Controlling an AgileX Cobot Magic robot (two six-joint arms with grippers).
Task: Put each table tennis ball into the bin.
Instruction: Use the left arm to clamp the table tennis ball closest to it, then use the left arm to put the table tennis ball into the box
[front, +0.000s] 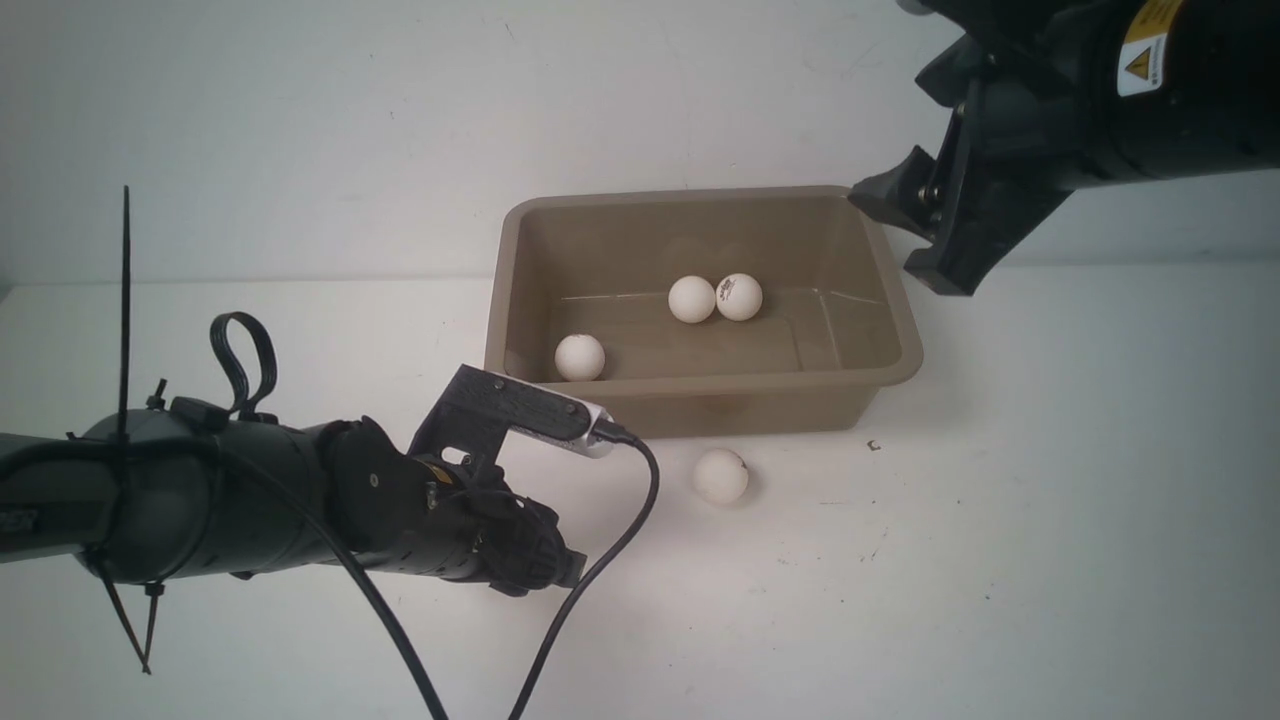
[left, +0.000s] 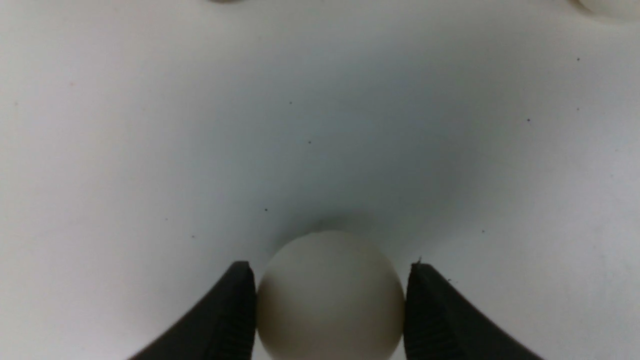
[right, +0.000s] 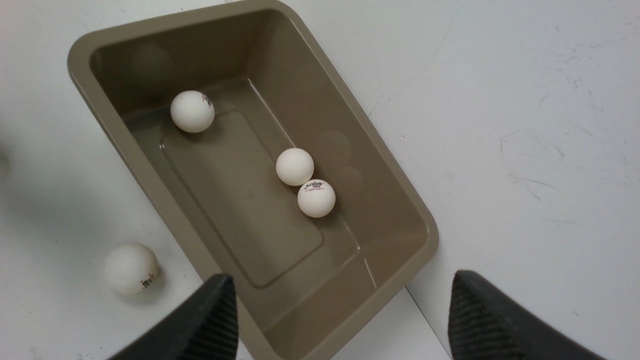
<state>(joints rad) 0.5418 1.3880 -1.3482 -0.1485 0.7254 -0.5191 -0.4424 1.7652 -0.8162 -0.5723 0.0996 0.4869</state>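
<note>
On the table (front: 1050, 500), bin (front: 700, 410) lengthwise left-right, left tool (left: 330, 267) pinching ball (left: 330, 305)

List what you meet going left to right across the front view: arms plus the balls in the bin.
left arm → corner ball → plain ball → logo ball → right gripper. The table ball is left out because it is outside the bin.
</note>
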